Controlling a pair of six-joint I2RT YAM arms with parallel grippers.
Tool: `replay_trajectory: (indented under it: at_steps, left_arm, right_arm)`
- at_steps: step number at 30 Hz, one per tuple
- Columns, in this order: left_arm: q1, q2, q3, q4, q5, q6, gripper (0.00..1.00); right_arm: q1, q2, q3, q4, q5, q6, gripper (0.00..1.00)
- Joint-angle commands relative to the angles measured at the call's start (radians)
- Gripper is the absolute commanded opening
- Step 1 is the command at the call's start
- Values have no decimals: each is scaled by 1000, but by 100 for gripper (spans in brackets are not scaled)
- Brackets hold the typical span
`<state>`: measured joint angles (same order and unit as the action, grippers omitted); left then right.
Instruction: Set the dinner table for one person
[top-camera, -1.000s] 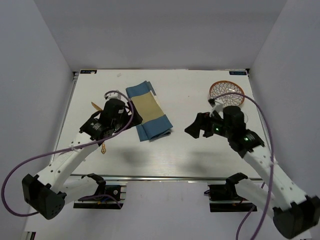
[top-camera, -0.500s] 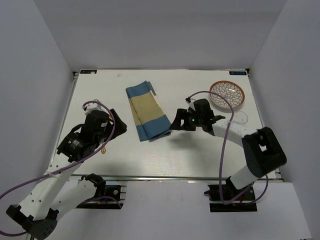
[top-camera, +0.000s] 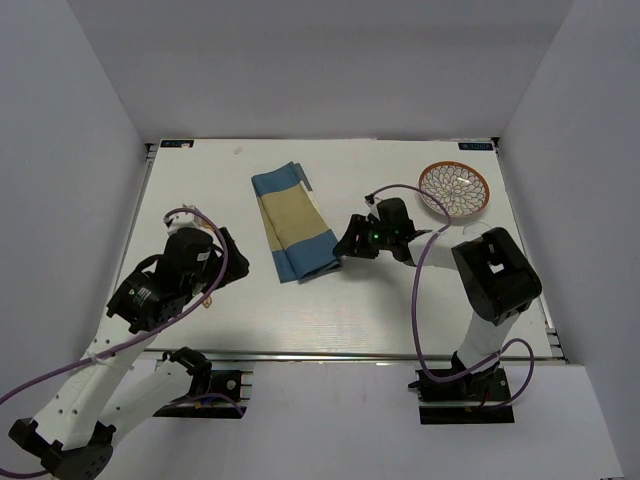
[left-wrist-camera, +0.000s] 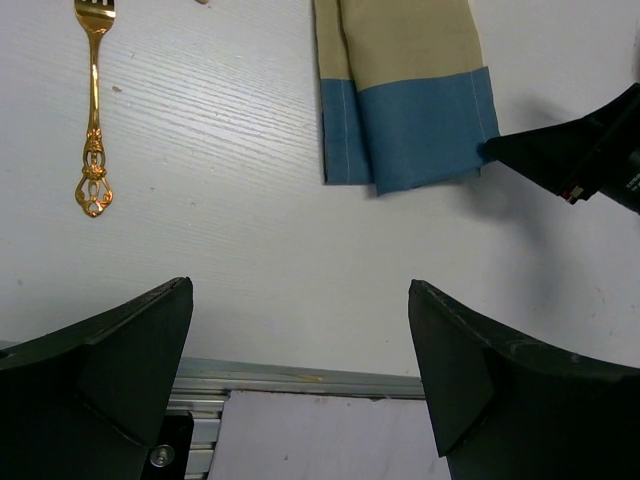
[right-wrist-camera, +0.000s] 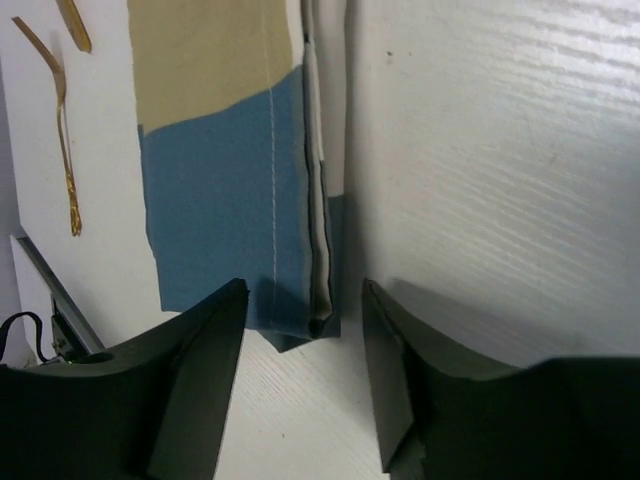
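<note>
1. Your right gripper (top-camera: 350, 240) is spread open, its fingers straddling the folded blue corner of the placemat (top-camera: 292, 222), over the dinner table (top-camera: 380, 300).
2. Your left gripper (top-camera: 230, 252) gapes empty above the same tabletop, with the fork (left-wrist-camera: 93, 110) near.

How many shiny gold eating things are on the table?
2. An ornate gold fork lies left of the blue-and-beige striped cloth; a second gold piece, cut off, lies near it. Others may be hidden.
</note>
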<state>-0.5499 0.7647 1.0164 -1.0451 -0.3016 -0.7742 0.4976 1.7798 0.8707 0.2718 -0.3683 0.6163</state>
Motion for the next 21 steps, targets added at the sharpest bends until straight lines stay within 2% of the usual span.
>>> replay_trajectory:
  at_steps: [1, 3, 8, 11, 14, 18, 21]
  left_arm:
    - [2, 1, 1, 13, 28, 32, 98]
    - [2, 8, -19, 23, 39, 36, 98]
    - [2, 19, -50, 48, 44, 33, 98]
    - [2, 25, -70, 85, 71, 27, 98]
    - [2, 28, -139, 198, 140, 7, 98]
    - [-7, 97, -265, 469, 225, -71, 98]
    - [-7, 183, -341, 600, 222, -158, 94]
  right_arm:
    - [-2, 4, 34, 102, -17, 19, 53]
    - [-5, 12, 48, 95, -18, 17, 46]
    - [-1, 9, 47, 96, -23, 22, 0]
    - [-4, -12, 50, 81, -21, 20, 0]
    - [-2, -49, 45, 73, -24, 22, 0]
    - [-2, -135, -28, 141, -41, 75, 0]
    - [-5, -206, -58, 185, -46, 117, 0]
